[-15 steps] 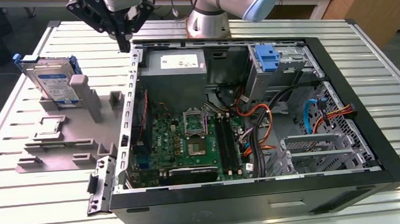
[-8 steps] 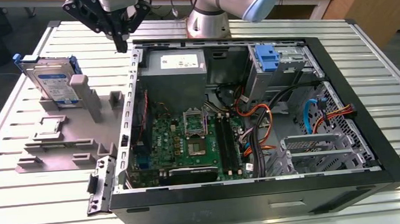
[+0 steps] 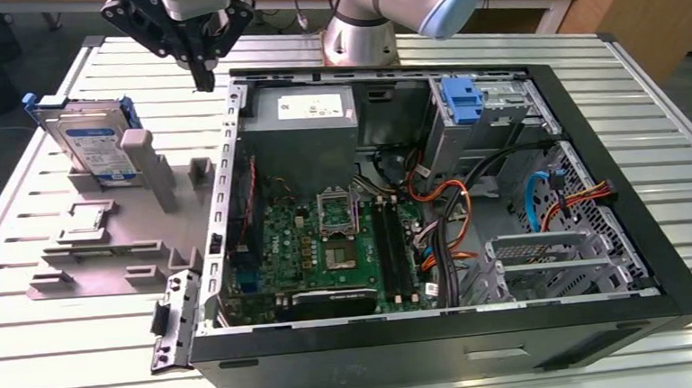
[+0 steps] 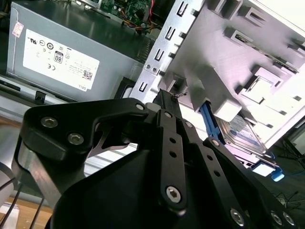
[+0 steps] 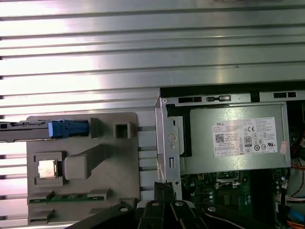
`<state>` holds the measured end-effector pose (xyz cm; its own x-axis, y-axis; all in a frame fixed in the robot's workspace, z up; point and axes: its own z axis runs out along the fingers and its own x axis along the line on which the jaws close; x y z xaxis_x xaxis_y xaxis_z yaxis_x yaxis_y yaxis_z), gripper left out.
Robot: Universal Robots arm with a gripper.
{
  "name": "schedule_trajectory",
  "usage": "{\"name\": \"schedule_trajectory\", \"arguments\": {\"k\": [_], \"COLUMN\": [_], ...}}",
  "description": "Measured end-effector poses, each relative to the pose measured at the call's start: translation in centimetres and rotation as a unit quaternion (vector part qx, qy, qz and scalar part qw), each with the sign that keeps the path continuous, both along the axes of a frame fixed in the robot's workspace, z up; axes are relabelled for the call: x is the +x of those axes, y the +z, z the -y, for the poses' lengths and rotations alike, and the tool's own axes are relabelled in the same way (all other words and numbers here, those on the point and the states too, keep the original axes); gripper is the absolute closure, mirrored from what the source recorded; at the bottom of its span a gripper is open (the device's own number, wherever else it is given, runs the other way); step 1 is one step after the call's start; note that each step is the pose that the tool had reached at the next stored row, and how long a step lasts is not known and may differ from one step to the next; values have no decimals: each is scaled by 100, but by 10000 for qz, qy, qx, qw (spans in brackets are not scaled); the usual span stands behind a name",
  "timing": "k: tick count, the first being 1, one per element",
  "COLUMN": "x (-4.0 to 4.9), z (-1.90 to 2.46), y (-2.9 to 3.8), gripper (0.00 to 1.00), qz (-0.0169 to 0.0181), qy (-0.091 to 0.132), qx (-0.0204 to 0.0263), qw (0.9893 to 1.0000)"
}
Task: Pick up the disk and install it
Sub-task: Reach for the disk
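Observation:
The disk [image 3: 93, 142] stands on edge in a slot of the grey fixture [image 3: 109, 263], at the exterior view's left. It is a silver drive with a white-and-blue label in a blue carrier. The first wrist view shows the disk [image 5: 52, 129] edge-on, and the second wrist view shows the disk [image 4: 240, 134] past the fingers. My gripper [image 3: 203, 82] hangs above the open computer case's [image 3: 236, 165] back left corner, to the exterior view's right of the disk and apart from it. Its black fingers [image 4: 167, 102] meet at the tips with nothing between them.
The case lies open on a slatted metal table [image 3: 67, 355], showing the power supply [image 3: 302, 114], the motherboard [image 3: 324, 240], a blue bracket [image 3: 465, 101] in the back bay and a metal drive cage [image 3: 555, 258]. A small square chip [image 5: 46, 168] sits on the fixture.

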<state>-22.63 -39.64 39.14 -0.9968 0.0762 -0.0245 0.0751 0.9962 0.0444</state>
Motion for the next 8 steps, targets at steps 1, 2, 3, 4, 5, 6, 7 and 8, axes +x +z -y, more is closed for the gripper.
{"name": "schedule_trajectory", "arguments": {"k": [1,2,3,4,5,6,7,8], "x": [-8,-15,-23,-30,-38,-45,-52,-59], "z": [0,0,0,0,0,0,0,0], "y": [0,-1,-1,-1,-1,-1,-1,-2], "gripper": [90,90,90,90,90,90,90,90], "qz": [0,0,0,0,0,0,0,0], "qy": [0,0,0,0,0,0,0,0], "qx": [0,0,0,0,0,0,0,0], "qw": [10000,10000,10000,10000,10000,10000,10000,10000]}}
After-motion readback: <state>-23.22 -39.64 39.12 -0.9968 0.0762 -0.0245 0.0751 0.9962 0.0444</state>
